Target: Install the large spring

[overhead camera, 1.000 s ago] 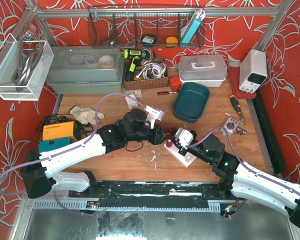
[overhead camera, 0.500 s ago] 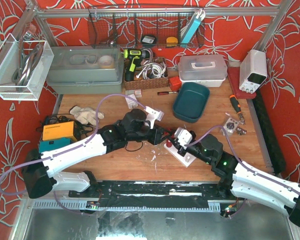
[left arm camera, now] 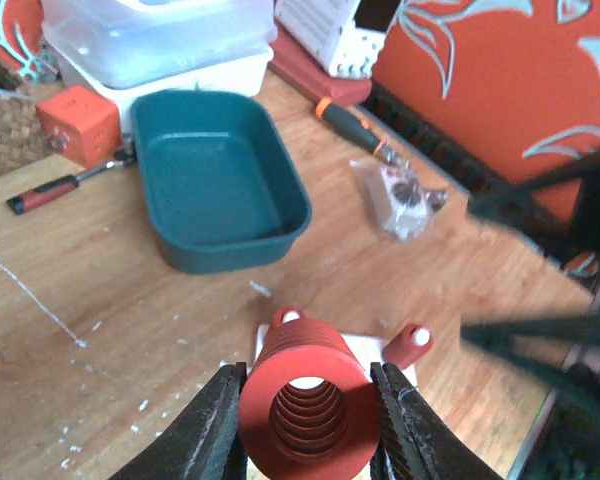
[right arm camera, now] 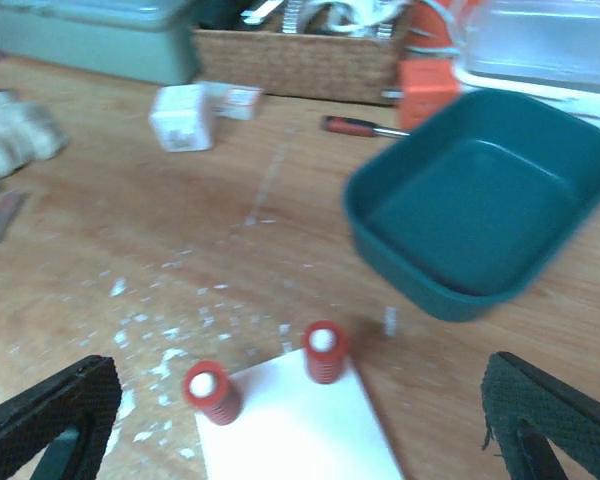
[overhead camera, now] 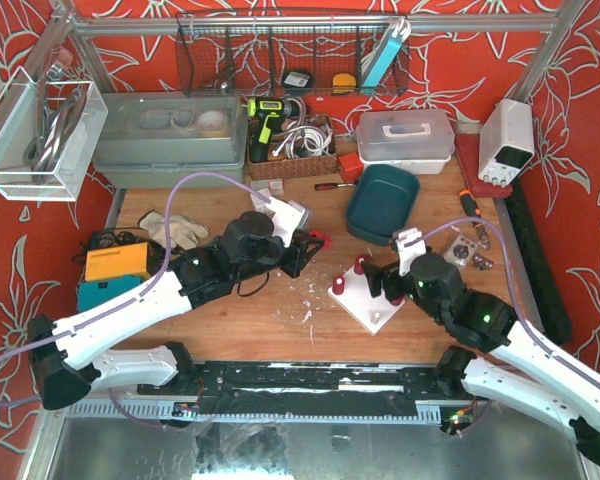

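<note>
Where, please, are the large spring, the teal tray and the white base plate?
large spring (left arm camera: 305,350): left wrist view, upper coils.
teal tray (left arm camera: 215,170): left wrist view, bare inner floor.
white base plate (right arm camera: 295,430): right wrist view, top face.

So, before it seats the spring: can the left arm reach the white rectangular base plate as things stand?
Probably yes. The left gripper, shut on the large red coil spring, has only wooden tabletop between it and the white base plate; the open right gripper beside the plate might crowd it.

Overhead, two wrist close-ups; shared tray (overhead camera: 382,203)
</note>
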Controlling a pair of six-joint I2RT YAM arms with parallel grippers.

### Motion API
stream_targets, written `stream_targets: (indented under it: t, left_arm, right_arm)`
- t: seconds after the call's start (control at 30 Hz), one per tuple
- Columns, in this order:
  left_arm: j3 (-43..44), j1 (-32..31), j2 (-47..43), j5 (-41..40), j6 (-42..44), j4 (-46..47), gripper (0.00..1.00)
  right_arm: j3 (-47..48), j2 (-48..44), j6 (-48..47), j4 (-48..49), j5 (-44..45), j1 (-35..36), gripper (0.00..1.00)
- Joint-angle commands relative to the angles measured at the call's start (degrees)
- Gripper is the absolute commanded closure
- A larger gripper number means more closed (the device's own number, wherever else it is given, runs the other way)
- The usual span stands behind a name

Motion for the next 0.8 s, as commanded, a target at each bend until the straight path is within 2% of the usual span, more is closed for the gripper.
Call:
stream_targets:
  t: [0.0, 0.13, 0.33, 0.6, 0.77]
  left_arm:
    - [-4.7, -2.1, -0.6, 0.9, 5.8, 3.1, 1.00]
    - [-7.6, -7.7, 0.7, 0.9, 10.3, 6.3, 1.00]
    - [-8.5, -15.6, 6.9, -0.8, 15.0, 9.0, 1.00]
    - [-1.6, -21.7, 19.3, -4.0, 19.2, 6.2, 1.00]
    - [4.4, -22.6, 25.1, -5.0, 20.3, 4.2, 1.00]
  right_arm:
    - [6.7, 6.9, 5.7, -11.3, 6.1, -7.6, 0.01]
    - [9.5, 14.9, 8.2, -9.0, -8.8, -22.3, 0.01]
    - [13.2, 25.6, 7.8, -4.0, -15.2, -31.9, 0.01]
    - [22.6, 39.2, 8.1, -11.9, -11.3, -36.3, 0.01]
    - [22.4, 42.4, 9.7, -11.1, -13.0, -39.7, 0.01]
